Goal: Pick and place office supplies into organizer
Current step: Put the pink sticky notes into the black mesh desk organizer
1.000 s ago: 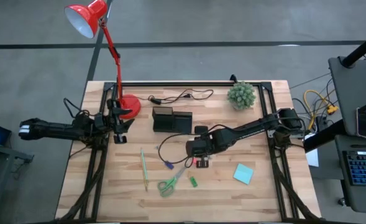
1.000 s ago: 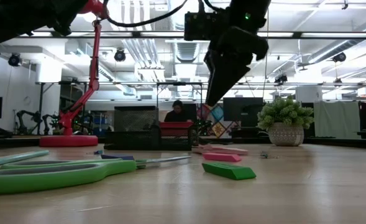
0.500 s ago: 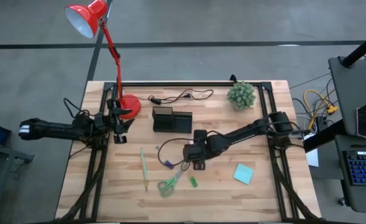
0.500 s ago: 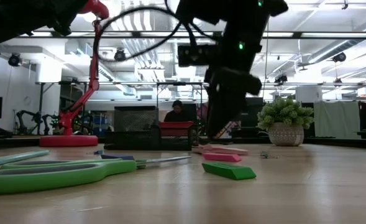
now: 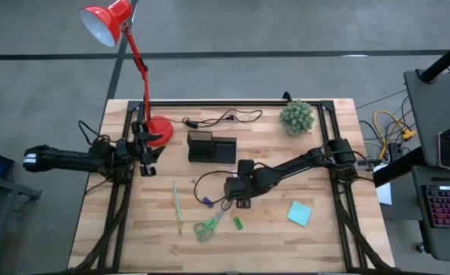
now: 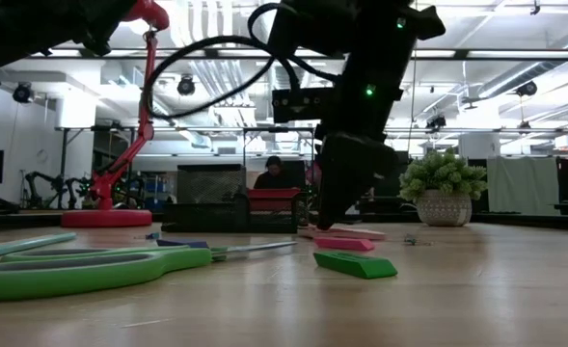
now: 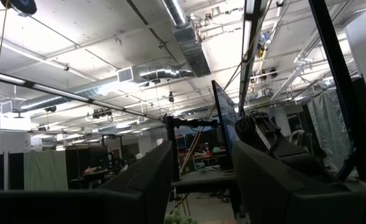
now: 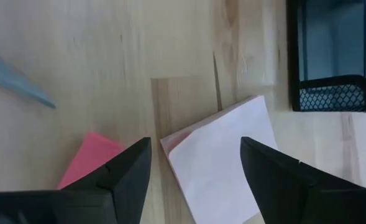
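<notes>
R tool (image 5: 242, 203) lowered, jaws now wide astride pink pad (image 8: 223, 158) nr organizer (image 5: 212, 147) | grasp next | L tool (image 7: 201, 180) part open, idle by lamp (image 5: 157, 130).

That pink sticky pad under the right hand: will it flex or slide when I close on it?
Probably slides: the pink sticky pad lies flat on smooth wood between the right hand's open fingers. Its top sheet looks slightly lifted at one corner, so loose pages may fan. Likely light and somewhat bendy.

Red desk lamp (image 5: 118, 30), potted plant (image 5: 296, 117), black cable (image 5: 223, 118) along the table's (image 5: 324, 244) far edge.
</notes>
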Robot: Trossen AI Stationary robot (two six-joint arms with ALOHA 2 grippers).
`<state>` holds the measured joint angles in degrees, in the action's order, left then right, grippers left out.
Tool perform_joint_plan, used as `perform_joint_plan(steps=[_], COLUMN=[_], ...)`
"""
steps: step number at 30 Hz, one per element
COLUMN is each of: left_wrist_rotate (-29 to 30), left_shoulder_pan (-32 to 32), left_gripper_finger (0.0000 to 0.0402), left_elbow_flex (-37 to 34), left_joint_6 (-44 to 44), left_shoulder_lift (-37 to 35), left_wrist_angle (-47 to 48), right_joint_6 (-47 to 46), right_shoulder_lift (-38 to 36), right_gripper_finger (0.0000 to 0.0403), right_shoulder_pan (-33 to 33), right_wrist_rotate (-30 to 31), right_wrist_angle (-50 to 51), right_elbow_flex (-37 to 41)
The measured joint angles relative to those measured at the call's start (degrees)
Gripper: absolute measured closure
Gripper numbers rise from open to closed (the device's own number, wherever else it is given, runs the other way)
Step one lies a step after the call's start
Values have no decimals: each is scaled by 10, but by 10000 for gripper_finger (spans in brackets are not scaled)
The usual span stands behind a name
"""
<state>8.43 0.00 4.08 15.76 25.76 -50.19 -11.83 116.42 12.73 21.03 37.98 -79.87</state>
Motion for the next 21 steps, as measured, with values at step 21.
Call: perform_joint_plan(steps=[21], left_wrist_rotate=[0], left_shoulder_pan=[0], left_gripper_finger=[246], left_elbow_flex=[0], left_joint_6=[0], left_shoulder_lift=[0], left_wrist_angle=[0], right_joint_6=[24], right_shoulder_lift=[-1], right_gripper_finger=[175], right_shoulder_pan=[-9], right_wrist_rotate=[1], right_wrist_angle=[-43], right_elbow_flex=[38])
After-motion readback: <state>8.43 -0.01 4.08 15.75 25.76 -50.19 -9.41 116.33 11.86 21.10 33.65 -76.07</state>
